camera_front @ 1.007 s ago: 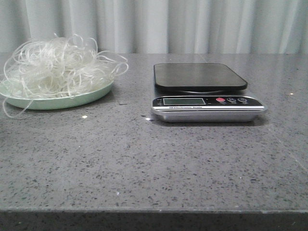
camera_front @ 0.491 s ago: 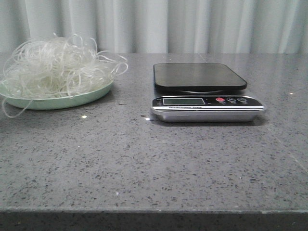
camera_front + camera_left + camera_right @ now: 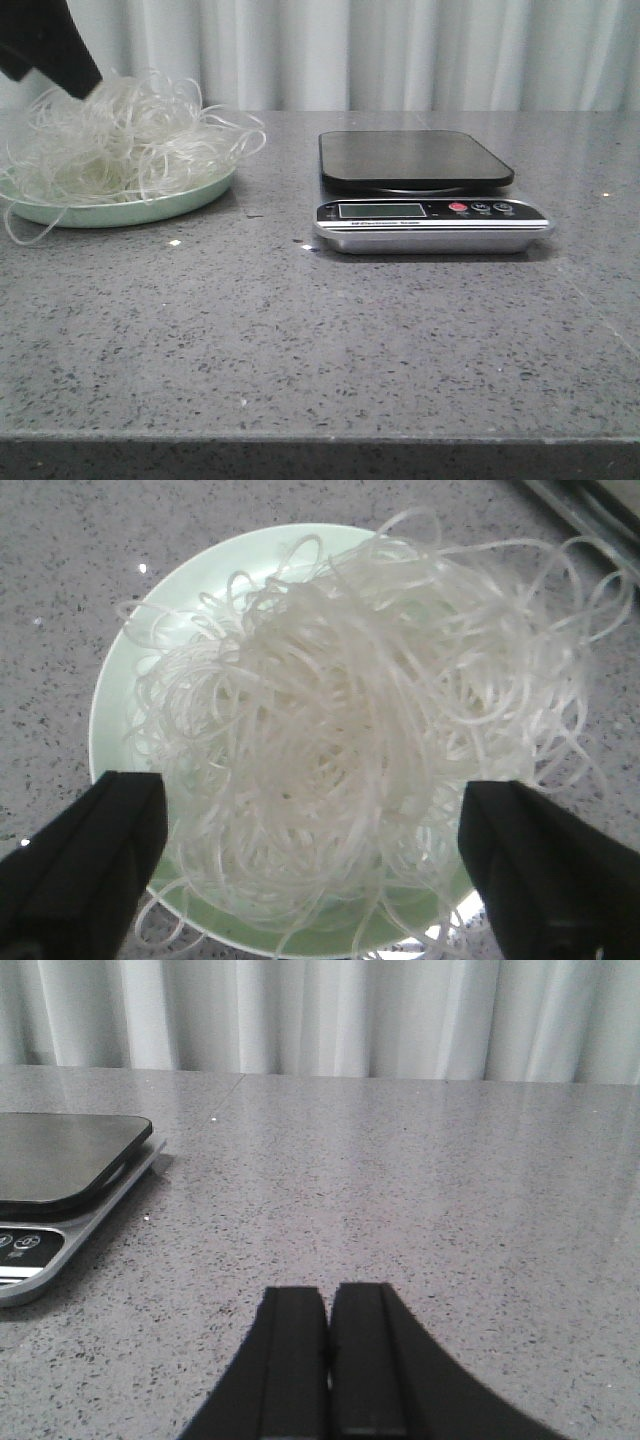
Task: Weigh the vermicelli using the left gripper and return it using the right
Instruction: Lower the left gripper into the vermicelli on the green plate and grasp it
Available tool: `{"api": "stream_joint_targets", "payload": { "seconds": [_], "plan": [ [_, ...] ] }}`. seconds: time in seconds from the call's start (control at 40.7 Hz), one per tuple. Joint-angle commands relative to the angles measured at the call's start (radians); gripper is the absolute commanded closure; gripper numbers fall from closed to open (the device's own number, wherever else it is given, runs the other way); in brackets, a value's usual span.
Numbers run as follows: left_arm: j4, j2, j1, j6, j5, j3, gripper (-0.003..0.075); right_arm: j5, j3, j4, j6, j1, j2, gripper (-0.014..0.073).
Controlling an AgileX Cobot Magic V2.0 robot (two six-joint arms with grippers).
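The vermicelli [image 3: 125, 140] is a fluffy whitish tangle heaped on a pale green plate [image 3: 170, 207] at the table's far left. The left wrist view looks down on the vermicelli [image 3: 350, 720] filling the plate [image 3: 115, 695]. My left gripper [image 3: 310, 855] hangs above it, open wide, its fingers either side of the heap and apart from it. One black finger of the left gripper [image 3: 50, 50] shows in the front view's top left corner. A kitchen scale [image 3: 420, 190] with an empty black platform stands at centre. My right gripper [image 3: 328, 1360] is shut on nothing, low over bare table right of the scale [image 3: 60, 1175].
Grey speckled tabletop [image 3: 320, 340] with its front edge near the camera. A pleated white curtain [image 3: 400, 50] closes off the back. Small white crumbs [image 3: 175, 243] lie in front of the plate.
The left gripper has come into the front view from the top left, above the vermicelli. Plate, vermicelli and scale have not moved.
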Motion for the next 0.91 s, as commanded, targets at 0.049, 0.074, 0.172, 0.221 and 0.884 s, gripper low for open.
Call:
{"api": "stream_joint_targets", "payload": {
  "seconds": [0.049,0.074,0.172,0.221,0.884],
  "plan": [
    [-0.046,0.027,-0.006,0.006,-0.083,-0.036,0.0079,-0.074,-0.007,0.006,-0.002,-0.004,-0.016,0.0442],
    [-0.054,0.035,-0.006,0.006,-0.090,-0.036,0.0079,-0.074,-0.007,0.006,-0.002,-0.004,-0.016,0.0442],
    [-0.076,0.061,-0.006,0.006,-0.107,-0.036,0.0080,-0.074,-0.007,0.006,-0.002,-0.004,-0.016,0.0442],
    [-0.087,0.079,-0.006,0.007,-0.111,-0.036,0.0082,-0.074,-0.007,0.006,-0.002,-0.004,-0.016,0.0442],
    [-0.095,0.137,-0.006,0.007,-0.117,-0.036,0.0573,-0.074,-0.007,0.006,-0.002,-0.004,-0.016,0.0442]
  ]
}}
